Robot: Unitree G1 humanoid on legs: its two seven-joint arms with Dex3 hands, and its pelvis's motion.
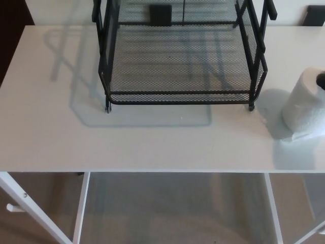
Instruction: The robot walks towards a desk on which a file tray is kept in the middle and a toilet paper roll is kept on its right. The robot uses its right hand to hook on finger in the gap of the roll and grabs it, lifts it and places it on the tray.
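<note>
A white toilet paper roll [303, 104] stands at the desk's right edge, leaning slightly, partly cut off by the picture's border. A small black part of my right hand [321, 80] shows at the roll's top, right at the picture's edge; the rest of the hand is out of view. I cannot tell whether the roll rests on the desk or hangs just above it. The black wire-mesh file tray [180, 96] sits in the middle at the back, its lower shelf bare. A gap of bare desk separates the tray's right front foot from the roll. My left hand does not show.
The white desk [152, 142] fills the view, its front edge running across the lower third. White desk legs [81, 208] and grey carpet show below. The tray's upright side frames [259, 46] rise at both sides. A dark object [315, 15] sits at the far right back.
</note>
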